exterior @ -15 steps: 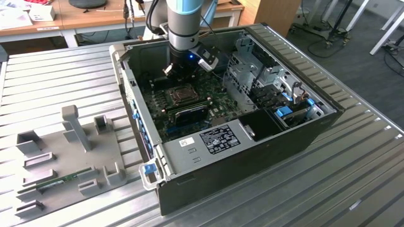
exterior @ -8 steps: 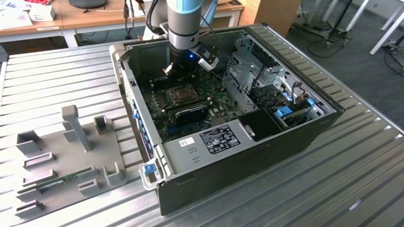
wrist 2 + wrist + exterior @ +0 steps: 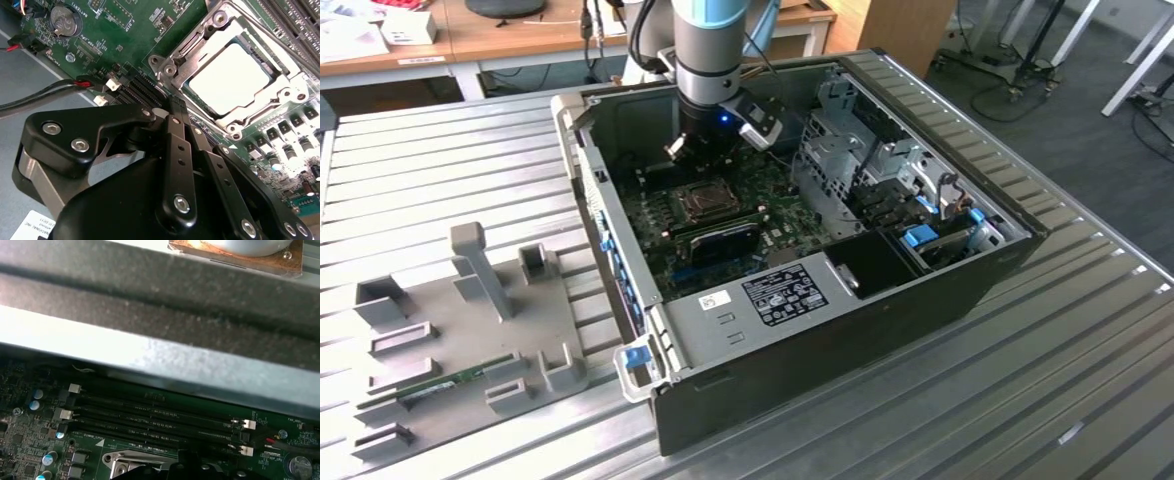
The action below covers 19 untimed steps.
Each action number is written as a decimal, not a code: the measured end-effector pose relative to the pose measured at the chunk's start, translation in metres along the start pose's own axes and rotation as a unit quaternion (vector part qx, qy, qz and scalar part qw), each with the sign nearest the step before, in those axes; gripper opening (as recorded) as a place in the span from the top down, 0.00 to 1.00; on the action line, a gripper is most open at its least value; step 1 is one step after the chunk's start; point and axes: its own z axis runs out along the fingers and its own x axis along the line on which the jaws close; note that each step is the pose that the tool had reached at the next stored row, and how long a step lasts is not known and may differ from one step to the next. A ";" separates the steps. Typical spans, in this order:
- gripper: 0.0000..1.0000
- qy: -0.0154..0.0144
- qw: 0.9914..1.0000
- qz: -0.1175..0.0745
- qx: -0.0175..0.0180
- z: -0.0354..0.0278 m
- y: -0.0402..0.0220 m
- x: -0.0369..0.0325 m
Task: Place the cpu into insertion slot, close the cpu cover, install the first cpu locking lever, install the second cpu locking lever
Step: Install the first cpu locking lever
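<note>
hovering just beside the insertion slot (image 3: 199, 103), the gripper (image 3: 175, 104) has its fingers (image 3: 176, 131) pinched together w/ nothing seen between them. the cpu (image 3: 229, 80) lies flat in that slot, the cpu cover (image 3: 264, 42) framing it, inside the computer case (image 3: 854, 350). judgement: cpu is light, stiff, fragile underneath, so take it by its edges only; cover is thin springy sheet, press at its rim.

Arm (image 3: 708, 50) upright, wrist (image 3: 716, 125) pointing straight down; jaws closed together, tips meeting, linkages folded inward.
</note>
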 end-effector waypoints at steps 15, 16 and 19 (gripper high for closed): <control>0.90 0.000 1.000 0.000 0.001 -0.0074 0.0012 -0.0010; 0.90 0.000 1.000 0.000 0.000 -0.0082 0.0014 -0.0011; 0.90 -0.001 1.000 0.000 -0.001 -0.0091 0.0018 -0.0014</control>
